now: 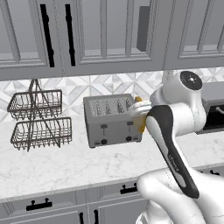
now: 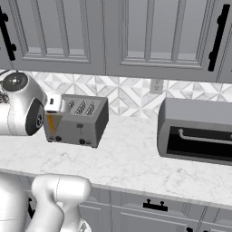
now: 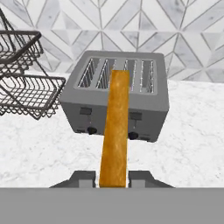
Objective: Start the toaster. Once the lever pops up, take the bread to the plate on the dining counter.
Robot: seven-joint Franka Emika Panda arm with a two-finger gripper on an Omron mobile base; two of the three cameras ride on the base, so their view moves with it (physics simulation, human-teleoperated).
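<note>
The white marble tabletop (image 1: 61,168) ran beneath grey cabinets (image 2: 136,36) and a patterned tile backsplash (image 3: 131,26). A two-tier wire basket (image 1: 37,120) stood left of the toaster (image 1: 111,120); a dark rounded appliance (image 2: 195,131) sat well to the toaster's right. The tool (image 3: 113,179) gripped the bread (image 3: 115,127) edge-on, clear of the slots, in front of and above the toaster.

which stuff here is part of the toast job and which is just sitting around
Part of the job:
- toaster
- bread, held edge-on in the gripper

Just sitting around:
- wire basket rack
- dark grey oven
- wall cabinets
</note>
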